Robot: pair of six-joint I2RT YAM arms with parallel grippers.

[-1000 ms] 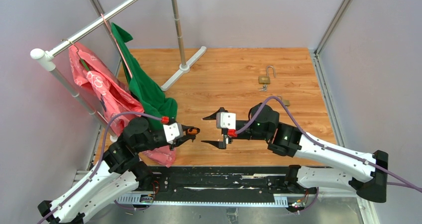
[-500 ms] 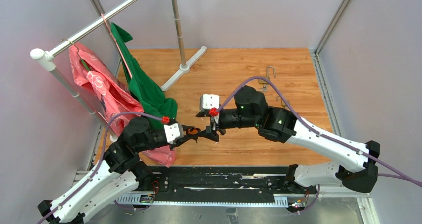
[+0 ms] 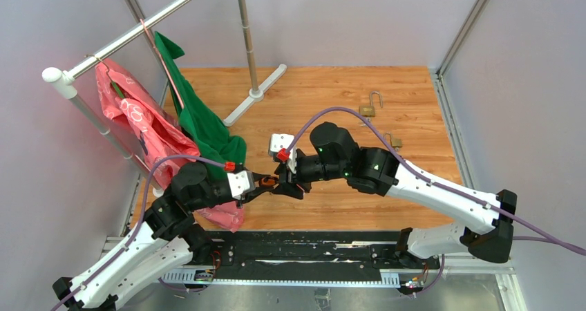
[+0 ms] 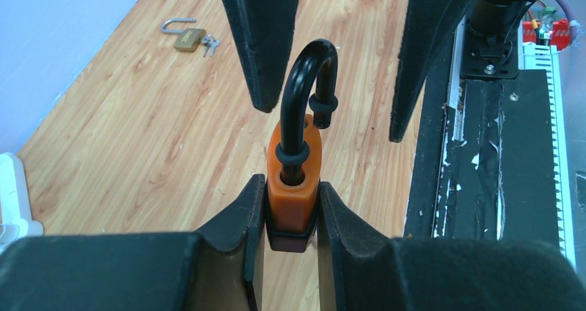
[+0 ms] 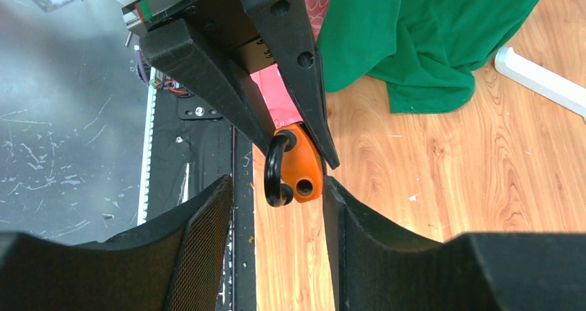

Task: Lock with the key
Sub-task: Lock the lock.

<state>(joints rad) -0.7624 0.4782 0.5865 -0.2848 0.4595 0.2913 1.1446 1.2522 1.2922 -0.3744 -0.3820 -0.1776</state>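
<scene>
The left gripper point(image 4: 290, 190) is clamped on an orange block-shaped padlock point(image 4: 305, 193), both jaws pressed flat to the sides of its body. The padlock stands out past the fingertips, and its black curved metal shackle point(image 4: 307, 66) is sprung open, the free end out of its hole.

The right gripper point(image 5: 278, 186) faces it tip to tip, jaws parted. From the left wrist camera one finger hangs on each side of the shackle, with a clear gap on both sides. From the right wrist camera the orange body sits between the two fingertips, closer to the finger on the tabletop side, though I cannot tell whether it touches.

Well beyond both grippers, out on the light wooden tabletop point(image 4: 138, 131), lies a small brass padlock point(image 4: 186, 40) with silvery keys point(image 4: 209, 45) right against it – apart from either hand.

Behind the left gripper's fingers, in the right wrist view, a green cloth point(image 5: 428, 41) is heaped on the wood.
</scene>
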